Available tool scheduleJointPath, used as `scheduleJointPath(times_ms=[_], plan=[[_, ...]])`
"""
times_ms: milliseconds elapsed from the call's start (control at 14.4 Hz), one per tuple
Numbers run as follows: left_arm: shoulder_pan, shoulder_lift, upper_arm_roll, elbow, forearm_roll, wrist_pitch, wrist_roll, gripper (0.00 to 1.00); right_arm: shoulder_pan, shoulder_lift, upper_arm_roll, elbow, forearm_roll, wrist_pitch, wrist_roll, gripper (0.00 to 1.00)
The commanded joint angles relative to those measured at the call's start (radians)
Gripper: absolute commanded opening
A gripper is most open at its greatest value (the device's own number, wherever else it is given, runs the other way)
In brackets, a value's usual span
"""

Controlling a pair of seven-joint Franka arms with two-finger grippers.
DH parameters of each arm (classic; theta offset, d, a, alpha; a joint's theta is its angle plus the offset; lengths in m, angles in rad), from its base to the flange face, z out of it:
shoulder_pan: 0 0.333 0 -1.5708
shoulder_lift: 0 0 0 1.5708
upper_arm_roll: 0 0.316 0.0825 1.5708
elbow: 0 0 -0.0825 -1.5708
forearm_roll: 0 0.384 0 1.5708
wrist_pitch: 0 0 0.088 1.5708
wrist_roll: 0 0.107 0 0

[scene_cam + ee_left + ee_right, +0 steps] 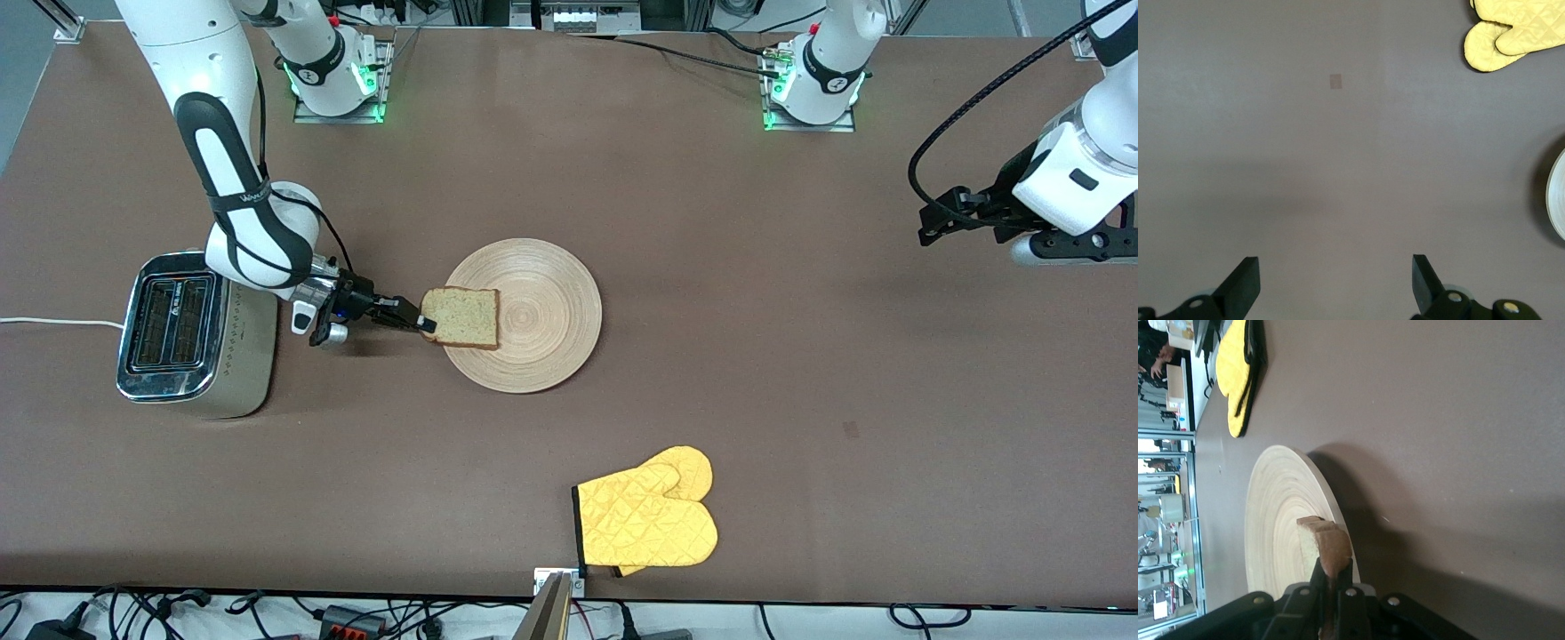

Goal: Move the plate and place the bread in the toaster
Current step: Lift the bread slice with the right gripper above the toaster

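Observation:
The round light-wood plate [524, 315] lies mid-table. The tan bread slice [461, 316] with a brown crust is over the plate's edge toward the right arm's end. My right gripper [425, 324] is shut on the bread's crust edge; in the right wrist view the fingers [1317, 577] pinch the crust [1331, 550] in front of the plate [1275, 520]. The chrome-topped toaster [191, 333] stands at the right arm's end of the table, beside the right gripper, its two slots empty. My left gripper [1336, 280] is open and empty over bare table at the left arm's end, waiting.
A pair of yellow oven mitts [649, 520] lies near the table's front edge, nearer to the camera than the plate; they also show in the left wrist view [1515, 30]. The toaster's white cord [53, 322] runs off the table's end.

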Motion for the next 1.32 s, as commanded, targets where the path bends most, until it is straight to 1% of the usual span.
scheduleJointPath(times_ms=[0,139,346,485,554,623,762,831,901,1039,1108,1247], plan=[[0.003,-0.009,0.000,0.012,-0.006,-0.022,-0.008,1.00,0.000,-0.053,-0.001,0.000,0.022,0.007,0.078,0.00],[0.003,-0.011,-0.001,0.012,-0.006,-0.023,-0.008,1.00,0.005,-0.070,-0.002,0.002,0.011,0.034,0.099,0.00],[0.002,-0.011,-0.003,0.012,-0.006,-0.025,-0.008,1.00,-0.006,-0.074,-0.005,0.017,-0.018,0.035,0.102,0.00],[-0.003,-0.012,-0.003,0.012,-0.006,-0.025,-0.008,1.00,-0.012,-0.071,-0.005,0.055,-0.038,0.033,0.103,0.00],[-0.003,-0.012,-0.003,0.012,-0.006,-0.027,-0.008,1.00,-0.013,-0.071,-0.008,0.074,-0.065,0.030,0.126,0.00],[-0.003,-0.012,-0.003,0.012,-0.006,-0.027,-0.008,1.00,-0.016,-0.073,-0.008,0.091,-0.117,0.028,0.166,0.00],[-0.001,-0.012,-0.003,0.012,-0.006,-0.037,-0.008,1.00,-0.023,-0.073,-0.007,0.143,-0.276,0.024,0.293,0.00],[-0.003,-0.012,-0.003,0.012,-0.006,-0.037,-0.009,1.00,-0.023,-0.076,-0.008,0.154,-0.341,0.019,0.353,0.00],[-0.003,-0.012,-0.003,0.012,-0.006,-0.037,-0.009,1.00,-0.029,-0.084,-0.013,0.171,-0.399,-0.001,0.399,0.00],[-0.001,-0.014,-0.003,0.012,-0.006,-0.039,-0.009,1.00,-0.050,-0.082,-0.034,0.223,-0.502,-0.086,0.489,0.00],[-0.001,-0.014,-0.003,0.012,-0.006,-0.040,-0.009,1.00,-0.061,-0.081,-0.048,0.261,-0.587,-0.126,0.536,0.00],[-0.001,-0.014,-0.003,0.012,-0.006,-0.040,-0.009,1.00,-0.063,-0.081,-0.060,0.341,-0.788,-0.180,0.649,0.00]])
